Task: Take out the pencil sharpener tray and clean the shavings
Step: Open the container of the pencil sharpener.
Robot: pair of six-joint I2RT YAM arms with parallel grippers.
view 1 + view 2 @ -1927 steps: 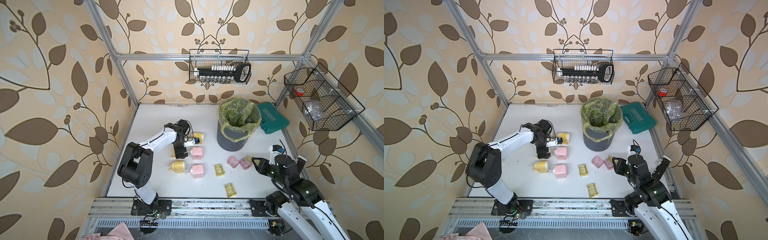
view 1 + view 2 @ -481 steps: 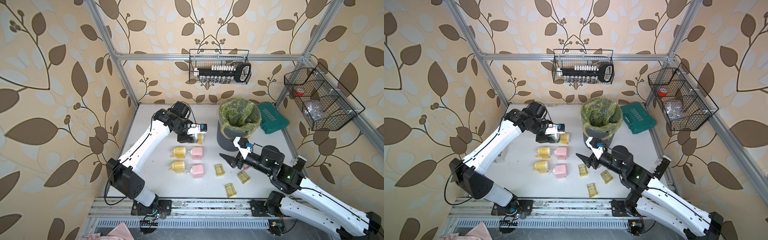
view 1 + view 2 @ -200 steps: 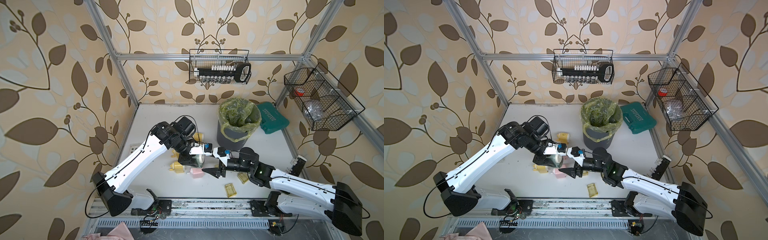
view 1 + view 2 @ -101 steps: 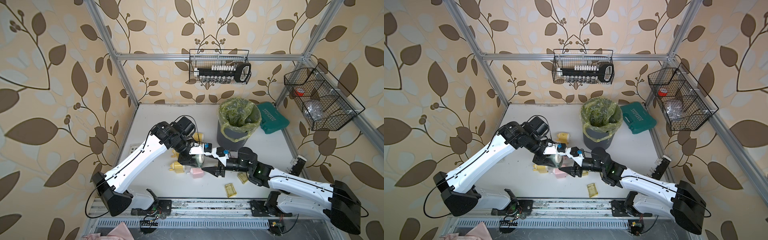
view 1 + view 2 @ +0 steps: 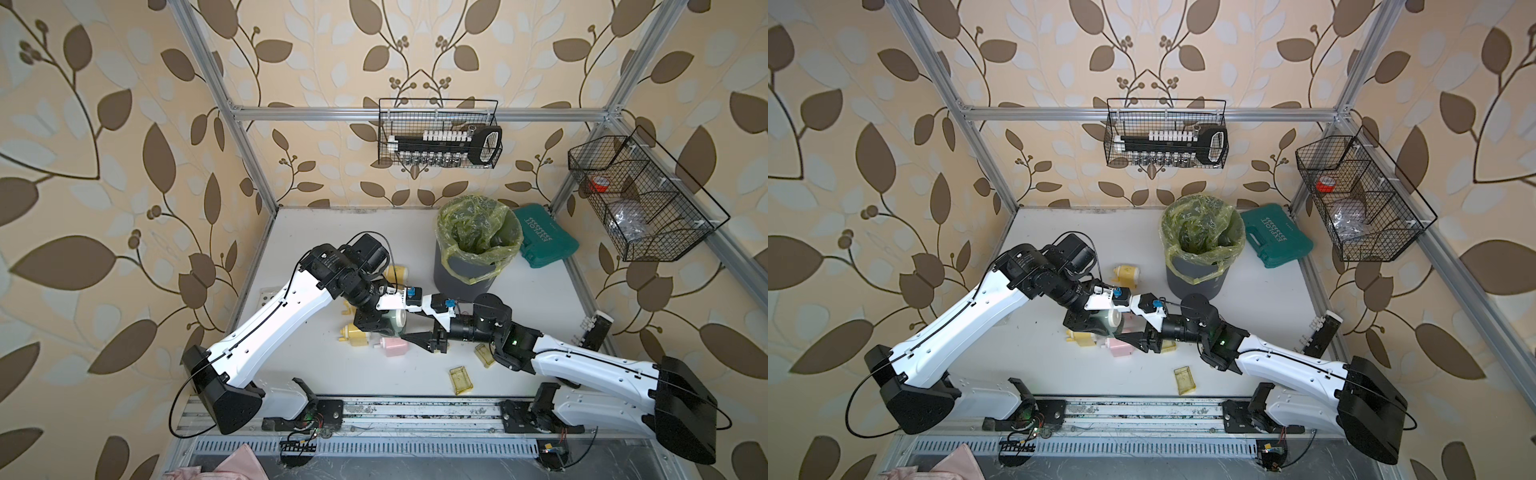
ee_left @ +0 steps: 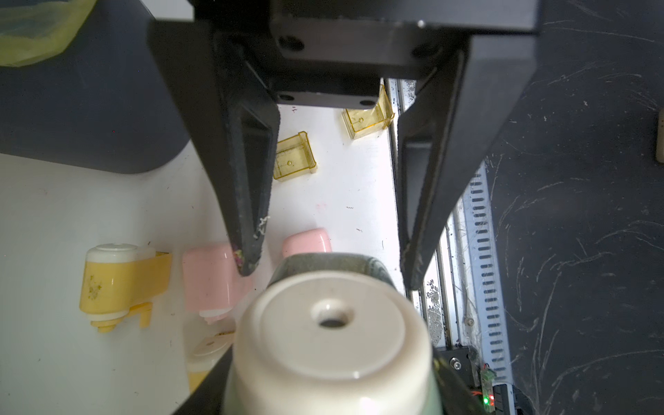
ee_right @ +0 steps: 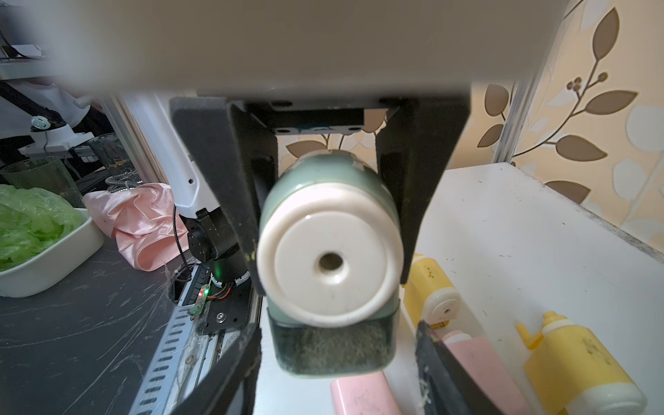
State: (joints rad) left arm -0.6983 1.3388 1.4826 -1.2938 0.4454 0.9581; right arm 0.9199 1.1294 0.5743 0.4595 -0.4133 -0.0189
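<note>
The left gripper [image 5: 381, 325] is up off the table [image 5: 316, 232] now, carrying the green sharpener [image 7: 328, 266] clamped to mid-table. The right gripper [image 6: 328, 273] swings in from the right side to meet it, its jaws narrowing on either side of the tray [image 7: 330, 346].

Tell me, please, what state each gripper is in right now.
Left gripper: closed on the green sharpener.
Right gripper: open, straddling the sharpener's tray.
</note>
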